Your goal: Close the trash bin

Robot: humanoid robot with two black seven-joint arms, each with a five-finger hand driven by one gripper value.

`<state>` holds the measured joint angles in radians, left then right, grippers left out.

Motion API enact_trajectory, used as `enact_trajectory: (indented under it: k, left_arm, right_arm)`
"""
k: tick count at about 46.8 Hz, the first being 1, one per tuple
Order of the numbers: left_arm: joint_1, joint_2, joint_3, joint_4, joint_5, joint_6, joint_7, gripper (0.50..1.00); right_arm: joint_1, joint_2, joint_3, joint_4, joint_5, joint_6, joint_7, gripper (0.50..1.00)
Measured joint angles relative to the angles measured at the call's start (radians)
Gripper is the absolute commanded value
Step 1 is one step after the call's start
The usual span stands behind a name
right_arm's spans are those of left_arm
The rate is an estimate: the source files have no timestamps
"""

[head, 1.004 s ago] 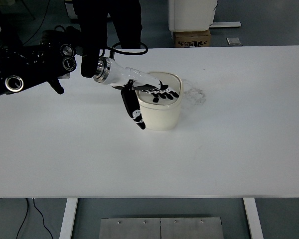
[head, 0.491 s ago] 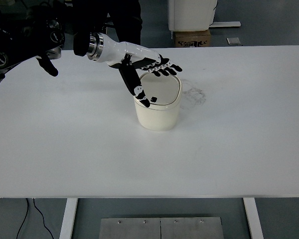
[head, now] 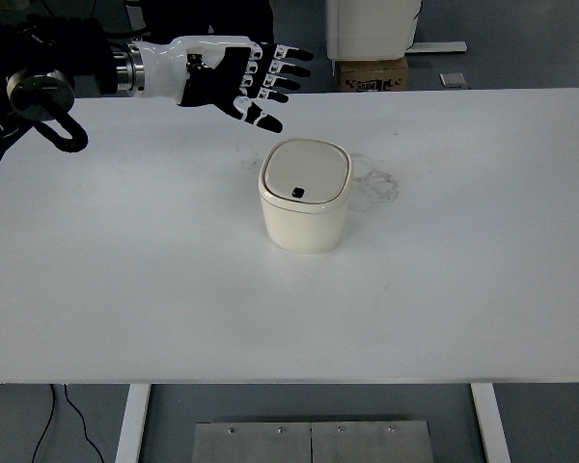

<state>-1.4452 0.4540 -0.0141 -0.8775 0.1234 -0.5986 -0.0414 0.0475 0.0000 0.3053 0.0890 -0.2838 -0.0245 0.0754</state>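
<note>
Hovering left robot hand, fingers spread, empty; trash bin apart, lid seemingly shut.

Bin: the cream trash bin stands near the middle of the white table.
Lid: it lies flat on top, shut, with a small black dot on it.
Left hand: the left hand is up in the air, well apart from the bin, fingers spread, holding nothing.
Person: dark legs show at the top.
</note>
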Motion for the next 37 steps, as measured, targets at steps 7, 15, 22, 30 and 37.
enact_trajectory:
  k: [7,15,22,30,37]
  left_arm:
    - [0.065,0.029,-0.027,0.018,-0.161,0.084,-0.007,1.000]
    - [0.182,0.042,-0.160,0.068,-0.257,0.161,-0.009,1.000]
    - [0.306,0.043,-0.325,0.114,-0.262,0.204,-0.014,1.000]
    - [0.439,0.043,-0.459,0.151,-0.262,0.206,-0.079,1.000]
    - [0.526,0.043,-0.544,0.154,-0.262,0.205,-0.136,1.000]
  right_arm:
    - [0.000,0.000,0.000,0.000,0.000,0.000,0.000,0.991]
    - [0.000,0.000,0.000,0.000,0.000,0.000,-0.001,0.991]
    - [0.000,0.000,0.000,0.000,0.000,0.000,0.000,0.991]
    - [0.000,0.000,0.000,0.000,0.000,0.000,0.000,0.991]
    - [0.000,0.000,0.000,0.000,0.000,0.000,0.000,0.991]
